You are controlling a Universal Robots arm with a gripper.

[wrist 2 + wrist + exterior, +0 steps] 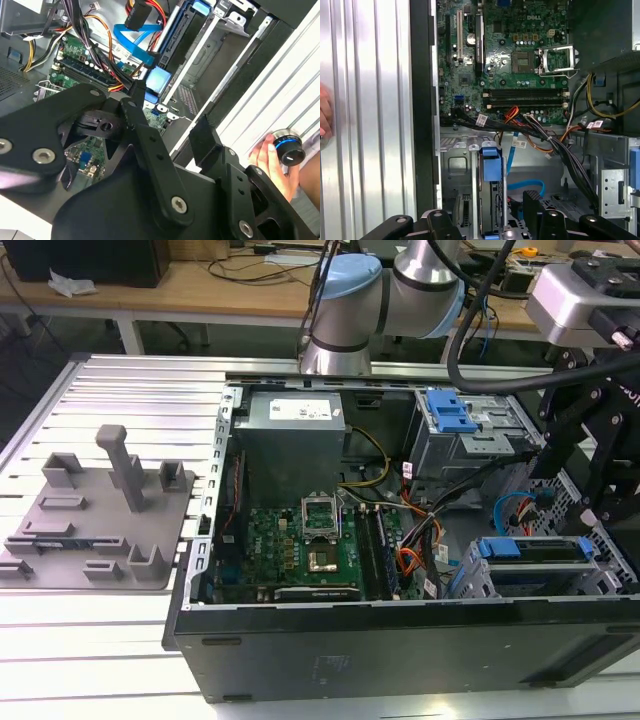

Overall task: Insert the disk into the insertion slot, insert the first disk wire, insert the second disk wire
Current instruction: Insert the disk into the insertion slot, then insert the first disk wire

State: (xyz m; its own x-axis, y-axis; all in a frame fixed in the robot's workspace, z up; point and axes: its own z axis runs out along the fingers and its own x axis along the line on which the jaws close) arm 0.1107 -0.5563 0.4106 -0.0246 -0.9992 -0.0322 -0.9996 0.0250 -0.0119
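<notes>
The disk point(535, 552), in its bright blue frame, lies inside the insertion slot point(468, 585), the small grey cage at the case's front corner on the exterior view's right. In the first wrist view the disk's blue tab point(490, 162) sticks out of the cage point(454, 165). My gripper point(598, 502) hangs over that corner, just above the disk. It is open and holds nothing. A black finger point(205, 134) shows in the second wrist view. A flat blue wire point(132, 37) loops loose beside the disk point(176, 42); I cannot tell whether it is plugged in.
The open case holds a green motherboard point(300, 550), a grey power supply point(295, 425) and a larger bay with a blue latch point(450, 410). Cable bundles point(545, 135) cross above the cage. A grey fixture point(95, 510) lies on the table. A person's hand point(272, 160) rests beside the case.
</notes>
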